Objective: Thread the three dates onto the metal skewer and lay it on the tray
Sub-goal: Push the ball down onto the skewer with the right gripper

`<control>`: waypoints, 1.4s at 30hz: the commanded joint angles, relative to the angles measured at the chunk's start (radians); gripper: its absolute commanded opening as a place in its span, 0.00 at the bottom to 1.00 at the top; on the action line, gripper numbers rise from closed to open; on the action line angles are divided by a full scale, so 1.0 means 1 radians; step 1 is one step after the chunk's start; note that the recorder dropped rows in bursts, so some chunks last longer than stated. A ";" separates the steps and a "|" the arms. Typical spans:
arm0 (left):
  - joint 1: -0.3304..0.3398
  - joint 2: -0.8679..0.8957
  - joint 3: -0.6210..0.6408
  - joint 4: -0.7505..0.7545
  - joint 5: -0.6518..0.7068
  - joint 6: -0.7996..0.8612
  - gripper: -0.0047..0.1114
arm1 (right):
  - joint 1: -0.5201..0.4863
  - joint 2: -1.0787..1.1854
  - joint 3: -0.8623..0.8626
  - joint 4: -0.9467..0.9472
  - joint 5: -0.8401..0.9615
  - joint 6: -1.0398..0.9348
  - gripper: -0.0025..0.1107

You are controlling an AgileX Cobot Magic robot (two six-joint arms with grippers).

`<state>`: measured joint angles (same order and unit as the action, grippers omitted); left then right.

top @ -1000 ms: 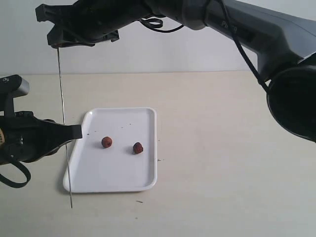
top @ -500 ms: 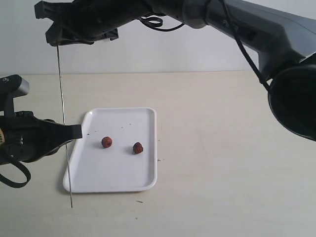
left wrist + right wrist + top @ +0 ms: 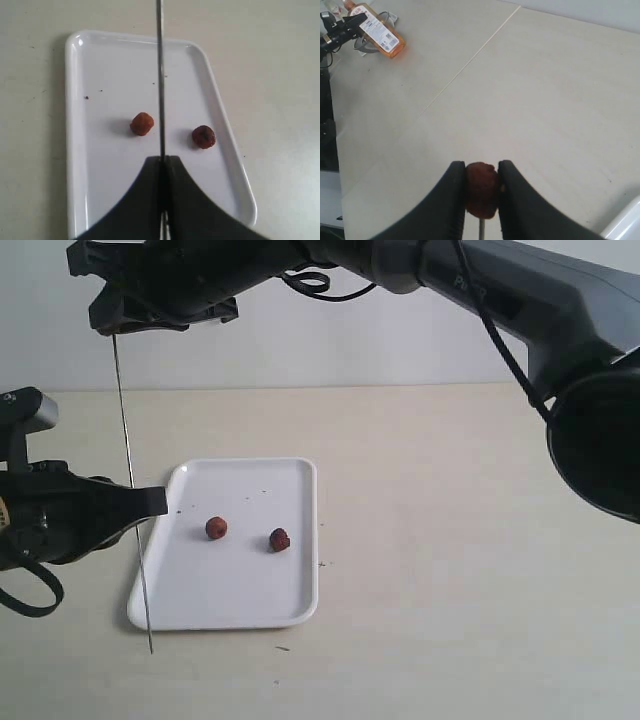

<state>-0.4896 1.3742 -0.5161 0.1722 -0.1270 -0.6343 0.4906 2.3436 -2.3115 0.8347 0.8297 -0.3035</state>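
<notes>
The metal skewer (image 3: 130, 490) stands nearly upright at the tray's left edge. My left gripper (image 3: 160, 502) is shut on its lower part, and the rod (image 3: 161, 75) runs out from between the pads. High at the top left, my right gripper (image 3: 115, 325) is shut on one date (image 3: 481, 189). The skewer's top end (image 3: 482, 230) meets that date from below; whether it has pierced it I cannot tell. Two more dates (image 3: 216, 528) (image 3: 280, 539) lie on the white tray (image 3: 230, 585); the left wrist view shows them too (image 3: 142, 124) (image 3: 204, 136).
The tray (image 3: 100, 175) rests on a pale table. The skewer's bottom tip (image 3: 151, 648) hangs just past the tray's near left corner. An orange bottle (image 3: 377, 32) lies far off on the table beside dark equipment.
The skewer has tilted slightly: its lower tip has shifted a little right and up. The right gripper has edged sideways. Both grips are unchanged.
</notes>
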 commanded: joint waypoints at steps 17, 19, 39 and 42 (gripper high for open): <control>0.003 0.006 0.001 -0.004 -0.146 -0.241 0.04 | -0.002 -0.009 0.001 -0.004 0.008 -0.041 0.02; 0.003 0.006 0.001 -0.015 -0.153 -0.241 0.04 | -0.002 -0.009 0.001 -0.004 0.008 -0.042 0.02; 0.101 0.006 0.001 0.000 -0.240 -0.288 0.04 | -0.002 -0.009 0.001 0.003 0.024 -0.049 0.02; 0.101 0.006 0.001 0.000 -0.244 -0.285 0.04 | -0.002 -0.009 0.001 0.003 0.035 -0.052 0.02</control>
<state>-0.4056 1.3831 -0.5161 0.2271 -0.3500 -0.8787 0.4906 2.3436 -2.3115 0.8475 0.8131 -0.3417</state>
